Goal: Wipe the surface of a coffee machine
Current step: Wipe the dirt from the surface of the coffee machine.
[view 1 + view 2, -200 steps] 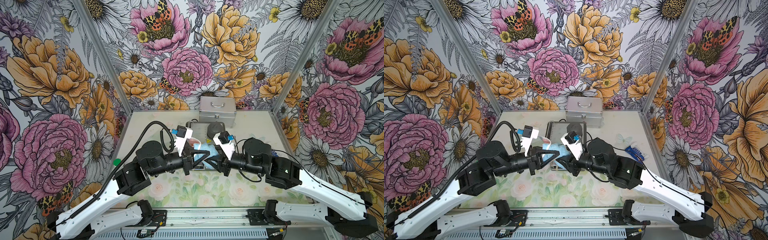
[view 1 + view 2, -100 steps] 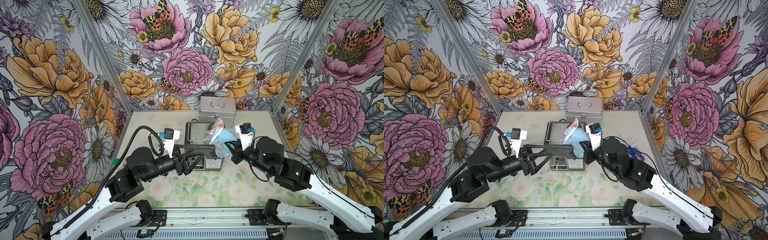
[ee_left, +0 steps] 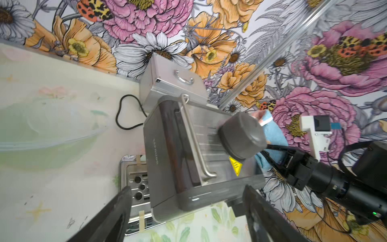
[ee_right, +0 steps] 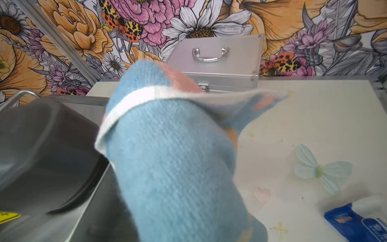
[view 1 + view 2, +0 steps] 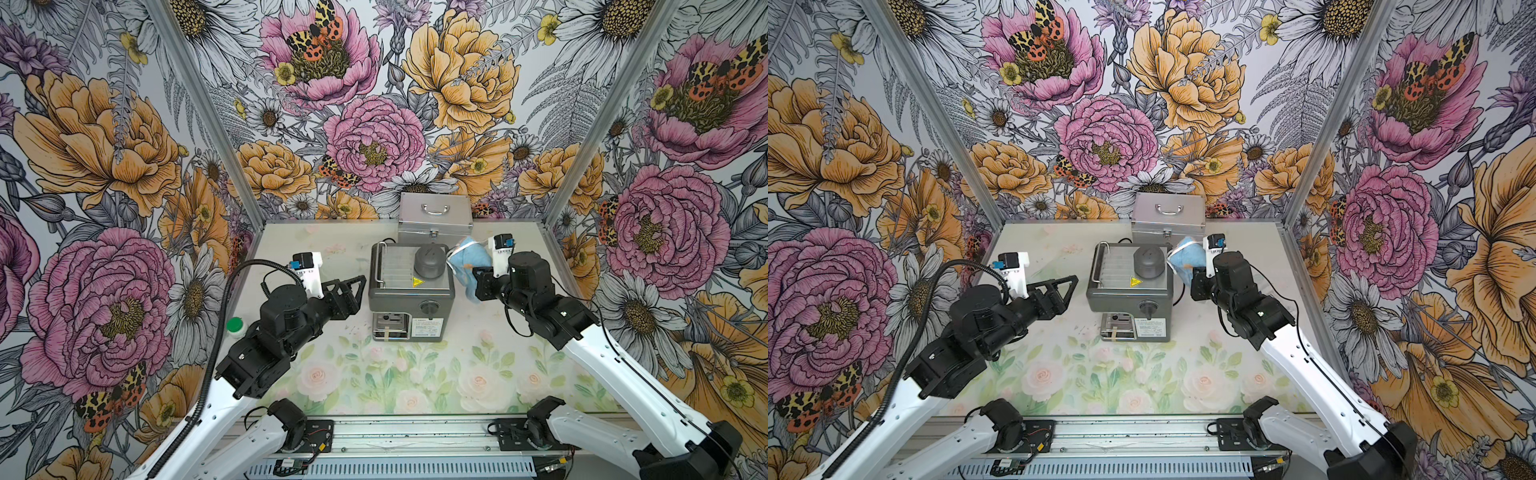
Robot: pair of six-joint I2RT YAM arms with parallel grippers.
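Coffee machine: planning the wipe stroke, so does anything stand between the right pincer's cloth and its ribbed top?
Yes: the grey dome cap stands on the coffee machine, beside the blue cloth, between it and the ribbed tray. Nothing else visible.

Cloth (image 5: 467, 259) from left end effector (image 5: 358, 295) to right end effector (image 5: 471, 276)
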